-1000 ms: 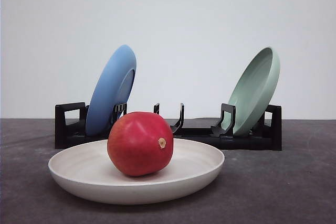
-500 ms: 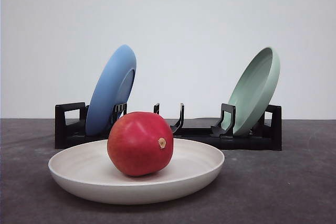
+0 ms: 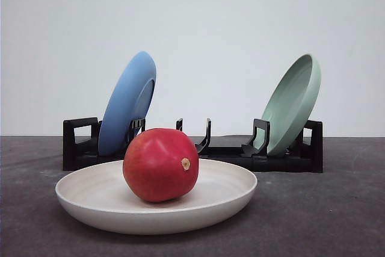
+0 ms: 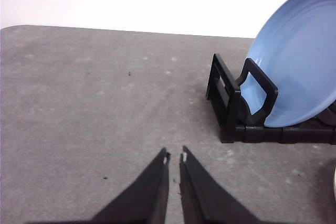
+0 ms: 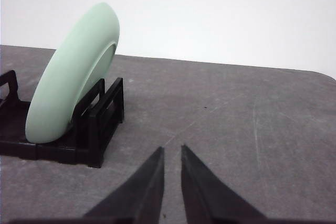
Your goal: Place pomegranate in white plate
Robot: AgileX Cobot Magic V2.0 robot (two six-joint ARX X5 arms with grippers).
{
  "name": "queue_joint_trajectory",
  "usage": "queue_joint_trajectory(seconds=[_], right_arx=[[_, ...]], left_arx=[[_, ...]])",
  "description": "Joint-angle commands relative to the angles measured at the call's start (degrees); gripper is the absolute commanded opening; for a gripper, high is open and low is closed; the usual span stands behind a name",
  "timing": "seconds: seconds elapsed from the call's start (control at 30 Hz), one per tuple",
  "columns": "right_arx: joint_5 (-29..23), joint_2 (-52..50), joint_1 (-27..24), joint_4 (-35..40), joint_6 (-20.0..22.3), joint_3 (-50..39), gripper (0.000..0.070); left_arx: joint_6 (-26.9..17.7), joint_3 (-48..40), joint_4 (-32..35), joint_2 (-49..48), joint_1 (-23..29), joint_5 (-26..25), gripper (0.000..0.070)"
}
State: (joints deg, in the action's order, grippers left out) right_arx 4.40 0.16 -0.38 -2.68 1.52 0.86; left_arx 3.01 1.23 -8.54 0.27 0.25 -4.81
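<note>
The glossy red pomegranate (image 3: 160, 165) rests inside the wide white plate (image 3: 228, 200) at the front of the table, its tan stem nub facing forward and right. No gripper touches it. My left gripper (image 4: 174, 156) hovers over bare grey table near the rack's blue-plate end, its fingers shut with nothing between them. My right gripper (image 5: 171, 149) hangs over bare table beside the rack's green-plate end, fingers likewise shut and holding nothing.
Behind the white plate stands a black dish rack (image 3: 289, 154). A blue plate (image 3: 128, 102) leans in its left slot and a pale green plate (image 3: 293, 102) in its right slot. A white wall backs the grey table.
</note>
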Motion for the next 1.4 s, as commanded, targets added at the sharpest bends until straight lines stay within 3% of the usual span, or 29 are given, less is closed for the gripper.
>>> queue_joint_trajectory(seconds=[0.0,1.37], right_arx=[[0.03,0.04,-0.02,0.54,0.00,-0.22,0.0055],[0.05,0.04,-0.02,0.54,0.00,-0.22,0.0055]], left_arx=[[-0.42,-0.55,0.63,-0.09,0.00,-0.09,0.0017],[-0.39,-0.55,0.63,-0.09,0.00,-0.09,0.0017]])
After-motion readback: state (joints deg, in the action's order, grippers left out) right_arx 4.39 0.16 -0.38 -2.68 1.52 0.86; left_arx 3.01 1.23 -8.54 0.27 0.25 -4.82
